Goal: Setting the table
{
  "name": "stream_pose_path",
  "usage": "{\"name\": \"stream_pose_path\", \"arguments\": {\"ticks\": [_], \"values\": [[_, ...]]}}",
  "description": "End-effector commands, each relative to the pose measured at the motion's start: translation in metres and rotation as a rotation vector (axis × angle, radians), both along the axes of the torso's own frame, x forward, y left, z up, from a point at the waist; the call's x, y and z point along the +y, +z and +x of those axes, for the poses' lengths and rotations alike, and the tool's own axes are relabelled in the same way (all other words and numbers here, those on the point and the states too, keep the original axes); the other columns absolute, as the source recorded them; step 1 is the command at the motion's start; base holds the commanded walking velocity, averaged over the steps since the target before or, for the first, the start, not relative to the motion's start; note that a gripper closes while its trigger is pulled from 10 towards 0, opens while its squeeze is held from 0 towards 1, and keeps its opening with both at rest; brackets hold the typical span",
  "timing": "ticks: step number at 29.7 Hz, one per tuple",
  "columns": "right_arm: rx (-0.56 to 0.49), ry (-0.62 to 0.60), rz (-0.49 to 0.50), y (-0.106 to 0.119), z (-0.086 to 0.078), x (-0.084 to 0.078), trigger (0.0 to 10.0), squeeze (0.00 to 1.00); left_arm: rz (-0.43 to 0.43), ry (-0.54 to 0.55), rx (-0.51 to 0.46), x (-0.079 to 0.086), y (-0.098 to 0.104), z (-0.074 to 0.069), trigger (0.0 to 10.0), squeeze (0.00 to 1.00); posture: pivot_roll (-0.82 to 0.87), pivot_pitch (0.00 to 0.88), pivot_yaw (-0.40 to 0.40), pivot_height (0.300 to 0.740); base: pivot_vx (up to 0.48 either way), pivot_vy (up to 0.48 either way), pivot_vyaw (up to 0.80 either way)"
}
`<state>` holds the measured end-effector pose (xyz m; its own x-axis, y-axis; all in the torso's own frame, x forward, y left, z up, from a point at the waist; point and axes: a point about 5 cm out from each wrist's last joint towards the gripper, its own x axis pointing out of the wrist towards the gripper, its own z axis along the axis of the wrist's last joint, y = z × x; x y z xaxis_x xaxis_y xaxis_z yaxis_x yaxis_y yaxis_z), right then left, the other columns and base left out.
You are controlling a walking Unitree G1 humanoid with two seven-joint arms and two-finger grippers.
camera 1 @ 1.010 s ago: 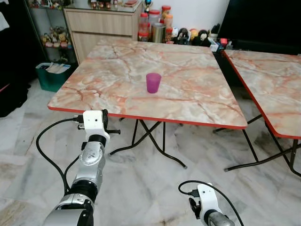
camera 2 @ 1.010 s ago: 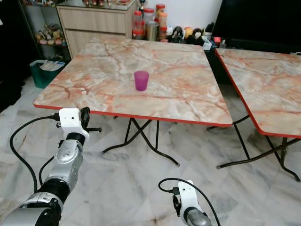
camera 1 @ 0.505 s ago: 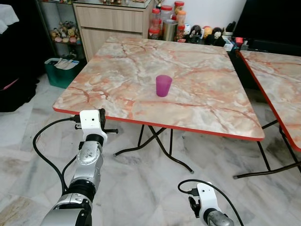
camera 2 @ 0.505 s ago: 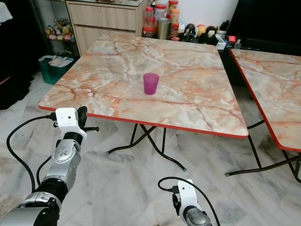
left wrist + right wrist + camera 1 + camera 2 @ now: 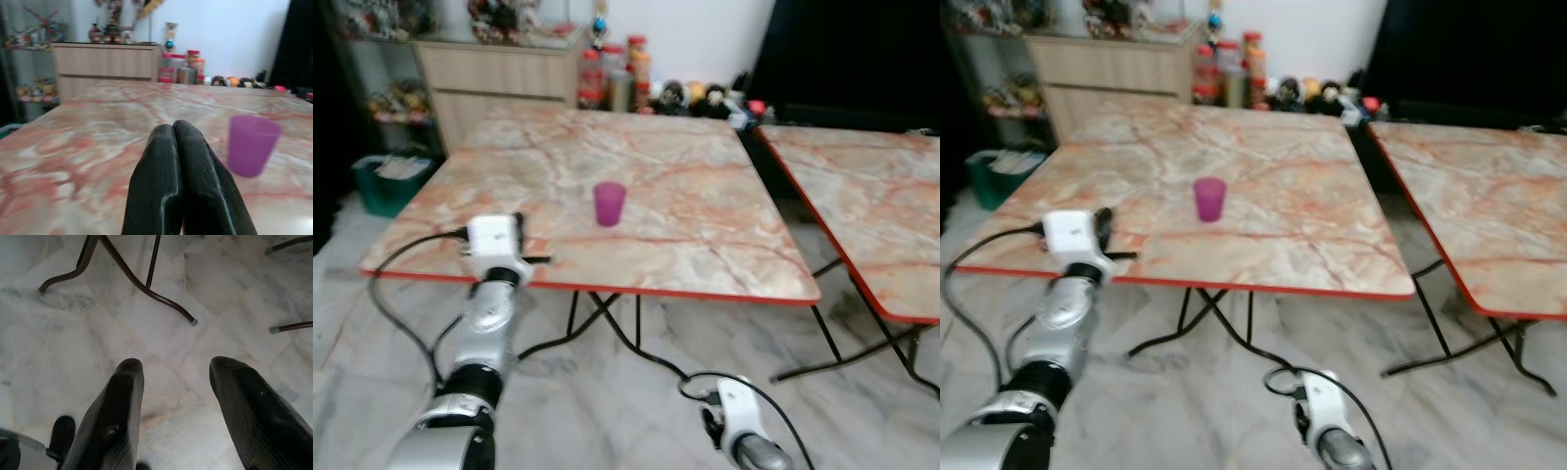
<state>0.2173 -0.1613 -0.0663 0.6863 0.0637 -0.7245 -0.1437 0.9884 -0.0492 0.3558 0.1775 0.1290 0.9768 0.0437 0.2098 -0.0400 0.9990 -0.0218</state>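
Purple cup [image 5: 610, 203] stands mid-worktop [image 5: 705, 235], upright. Left gripper [image 5: 178, 142] raised at near edge, fingers pressed together, empty, aimed beside cup. Right gripper [image 5: 173, 377] hangs floorward, fingers wide.

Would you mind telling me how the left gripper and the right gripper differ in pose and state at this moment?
The left gripper has its fingers pressed together, while the right gripper has its fingers spread apart. The left gripper is raised at the near edge of the marble table, aimed across the top past the purple cup; the right gripper hangs low, aimed down at the tiled floor. Both hold nothing.
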Motion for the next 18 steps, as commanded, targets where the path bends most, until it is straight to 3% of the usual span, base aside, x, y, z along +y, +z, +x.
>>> {"name": "stream_pose_path", "arguments": {"ticks": [1,13,18], "values": [[0.007,-0.020,-0.024,-0.0002,-0.0015,-0.0115,10.0,0.00,-0.005,-0.035,-0.026,-0.0110,0.0084,0.0038,10.0,0.00,0.02,0.000,-0.053,0.719,0.379,0.000,0.00],[-0.011,0.015,-0.029,0.0010,-0.0003,-0.0090,10.0,0.00,-0.009,-0.032,-0.032,-0.0096,0.0104,0.0041,10.0,0.00,0.02,0.000,-0.053,0.719,0.377,0.000,0.00],[-0.009,0.011,-0.024,0.0004,-0.0015,-0.0094,10.0,0.00,-0.010,-0.036,-0.036,-0.0105,0.0118,0.0045,10.0,0.00,0.02,0.000,-0.054,0.719,0.379,0.000,0.31]]}}
